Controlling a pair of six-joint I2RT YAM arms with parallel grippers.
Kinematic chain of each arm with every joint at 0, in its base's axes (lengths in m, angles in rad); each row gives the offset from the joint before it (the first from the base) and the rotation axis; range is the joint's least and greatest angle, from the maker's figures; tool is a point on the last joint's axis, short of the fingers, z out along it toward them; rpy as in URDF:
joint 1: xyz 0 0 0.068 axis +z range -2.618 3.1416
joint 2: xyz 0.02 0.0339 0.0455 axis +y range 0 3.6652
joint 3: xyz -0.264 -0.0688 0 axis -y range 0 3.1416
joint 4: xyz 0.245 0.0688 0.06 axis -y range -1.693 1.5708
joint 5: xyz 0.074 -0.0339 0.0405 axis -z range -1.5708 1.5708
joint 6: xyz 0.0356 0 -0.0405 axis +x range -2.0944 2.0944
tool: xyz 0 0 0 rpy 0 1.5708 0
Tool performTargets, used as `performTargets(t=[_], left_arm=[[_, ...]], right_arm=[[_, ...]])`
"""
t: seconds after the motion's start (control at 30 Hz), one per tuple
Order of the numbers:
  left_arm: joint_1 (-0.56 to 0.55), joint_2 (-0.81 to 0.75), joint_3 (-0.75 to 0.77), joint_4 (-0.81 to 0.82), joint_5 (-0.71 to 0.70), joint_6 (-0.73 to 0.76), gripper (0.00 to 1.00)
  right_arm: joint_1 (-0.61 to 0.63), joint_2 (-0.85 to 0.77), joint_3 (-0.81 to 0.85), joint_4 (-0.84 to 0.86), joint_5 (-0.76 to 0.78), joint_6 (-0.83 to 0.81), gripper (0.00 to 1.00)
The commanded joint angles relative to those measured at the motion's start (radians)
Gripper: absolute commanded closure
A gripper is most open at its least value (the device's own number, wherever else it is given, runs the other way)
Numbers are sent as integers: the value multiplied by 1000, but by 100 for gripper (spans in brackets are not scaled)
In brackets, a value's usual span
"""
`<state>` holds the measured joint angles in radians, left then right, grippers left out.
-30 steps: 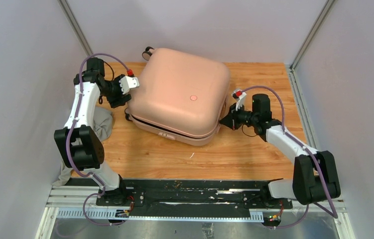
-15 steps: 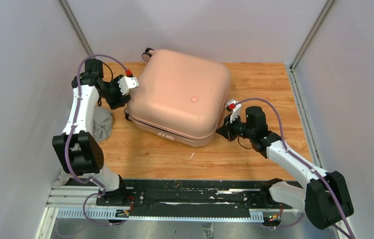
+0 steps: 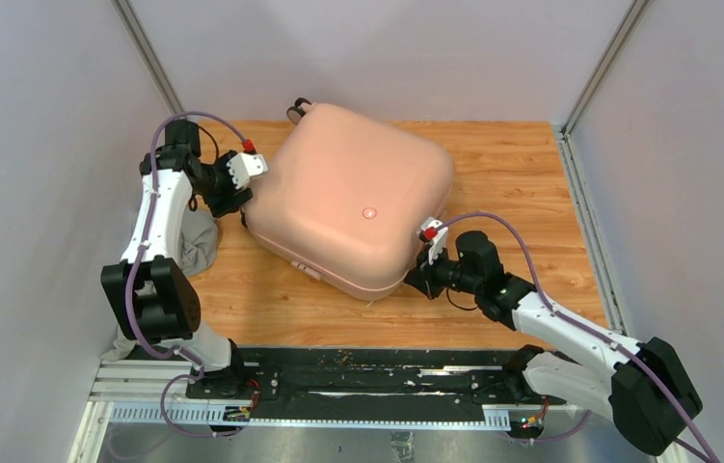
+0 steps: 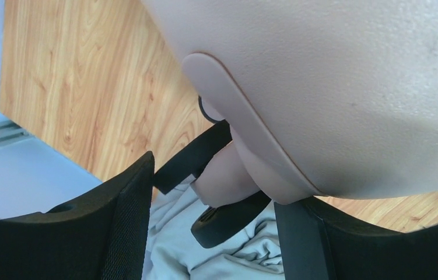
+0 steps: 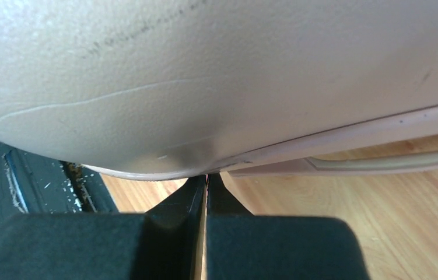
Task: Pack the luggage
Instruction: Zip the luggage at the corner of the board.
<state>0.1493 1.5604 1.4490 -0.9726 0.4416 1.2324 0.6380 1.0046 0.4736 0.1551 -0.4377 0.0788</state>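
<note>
left arm [image 3: 150,222]: runs up the left side of the top view, wrist bent in toward the luggage
left claw [image 3: 232,193]: partly open, jaws straddling the luggage's left corner. In the wrist view the finger [image 4: 321,245] on the right of that frame sits right against the shell's edge, and the other one is against the wheel, so it's pinching the corner wheel between them
grey cloth [image 3: 200,241]: crumpled on the tabletop at the left edge, under the left arm and just beside the luggage. It also shows up below the claw in the wrist view
luggage [image 3: 353,183]: pale pink hard shell, closed, lying flat in the middle of the frame toward the top, turned diagonal so one corner points to the lower middle. There's a small round badge [image 3: 368,212] on the lid
black wheel [image 3: 297,108]: pokes out at the luggage's upper left corner. Another one [image 4: 228,219] sits between the left claw's fingers in the wrist view
right claw [image 3: 417,278]: squeezed fully closed with nothing between the fingers, tips tucked up against the seam lip at the luggage's lower right corner
right arm [image 3: 560,323]: stretches from the lower right of the frame up and to the left, low over the wood
tabletop [image 3: 522,174]: light wood planks
black rail [image 3: 367,374]: runs along the bottom of the frame, with both arm bases on it
</note>
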Motion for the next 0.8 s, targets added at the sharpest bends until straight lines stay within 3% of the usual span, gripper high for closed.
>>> performTargets(t=[0.0, 0.2, 0.47, 0.57, 0.63, 0.67, 0.7, 0.73, 0.77], left_arm=[[-29, -7, 82, 51, 127, -337, 100], [-28, 48, 204, 73, 56, -378, 100], [-28, 23, 182, 112, 42, -342, 100], [-29, 2, 131, 112, 21, -292, 98], [-27, -1, 107, 110, -7, -267, 89], [-23, -4, 94, 110, -13, -252, 72], [-19, -11, 80, 110, -10, -236, 63], [-13, -18, 67, 110, -3, -219, 48], [-8, -27, 55, 110, 3, -198, 41]], right_arm=[[107, -46, -15, 69, -218, 71, 100], [106, -77, -8, 22, -195, 65, 100], [106, -42, -24, 46, -171, 101, 99], [105, -57, -27, 14, -78, 166, 76], [106, -90, -31, -5, -41, 210, 62], [106, -110, -30, -22, -12, 235, 54], [104, -130, -27, -48, 23, 262, 48], [101, -156, -26, -81, 71, 292, 44], [89, -179, -26, -110, 110, 331, 42]])
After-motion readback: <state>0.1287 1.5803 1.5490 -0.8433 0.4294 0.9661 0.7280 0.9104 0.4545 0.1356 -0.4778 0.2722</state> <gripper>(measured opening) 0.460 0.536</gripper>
